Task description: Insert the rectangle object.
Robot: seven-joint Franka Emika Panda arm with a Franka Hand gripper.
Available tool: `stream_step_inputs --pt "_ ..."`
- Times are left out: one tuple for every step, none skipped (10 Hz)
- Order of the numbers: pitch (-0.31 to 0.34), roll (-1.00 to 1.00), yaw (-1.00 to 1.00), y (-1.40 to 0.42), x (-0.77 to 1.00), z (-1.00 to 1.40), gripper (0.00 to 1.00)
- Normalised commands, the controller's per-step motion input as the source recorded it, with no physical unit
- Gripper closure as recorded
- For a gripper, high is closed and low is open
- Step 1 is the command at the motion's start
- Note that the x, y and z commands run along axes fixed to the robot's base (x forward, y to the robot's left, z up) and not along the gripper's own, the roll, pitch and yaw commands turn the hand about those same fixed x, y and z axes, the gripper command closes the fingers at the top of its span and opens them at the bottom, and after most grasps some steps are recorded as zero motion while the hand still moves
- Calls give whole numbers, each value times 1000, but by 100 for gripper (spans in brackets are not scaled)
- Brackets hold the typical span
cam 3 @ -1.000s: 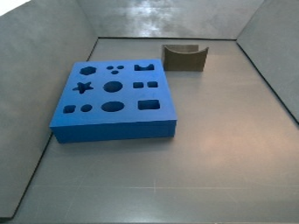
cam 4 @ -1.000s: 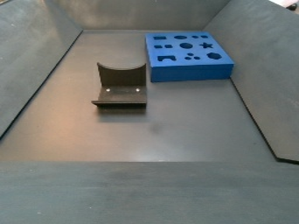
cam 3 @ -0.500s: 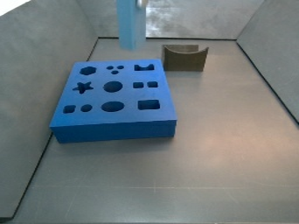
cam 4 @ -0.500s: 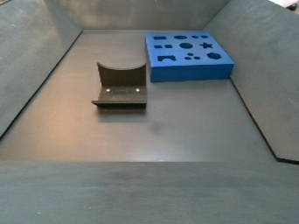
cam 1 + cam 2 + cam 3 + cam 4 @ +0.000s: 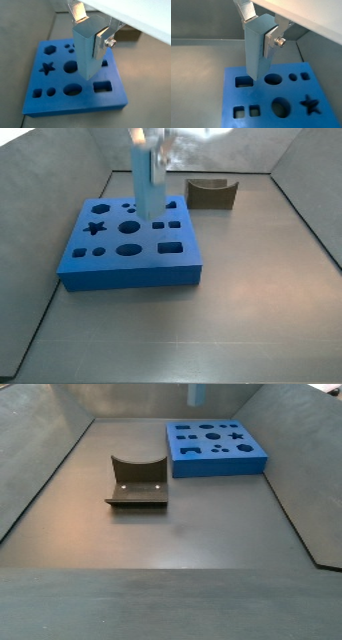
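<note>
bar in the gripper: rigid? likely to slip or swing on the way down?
The bar hangs straight from the gripper, so probably rigid. Its faces look smooth and it's pinched only near the top, above the block, so it could pivot or slip if the tip catches a hole edge.

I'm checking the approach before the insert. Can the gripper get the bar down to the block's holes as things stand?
Probably yes. The gripper holds the bar upright above the block, and nothing shows between the bar's lower end and the holes. The holder stands apart.
</note>
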Motion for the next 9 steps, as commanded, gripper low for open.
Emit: stream_step_inputs --pt "144 -146 -420 -74 509 -580 100" --pt "283 -117 -300 -46 489 -449 100" --pt "359 -89 -303 0 417 -363 100" --pt "236 -179 -529 0 340 -223 100" --pt "33 -237 -791 0 117 -120 100" --pt "43 -227 -803 0 89 -137 100" --pt "66 -194 -817 0 214 -34 100" --pt "44 -160 -874 0 151 0 100" --pt "36 -131 -877 0 137 0 100"
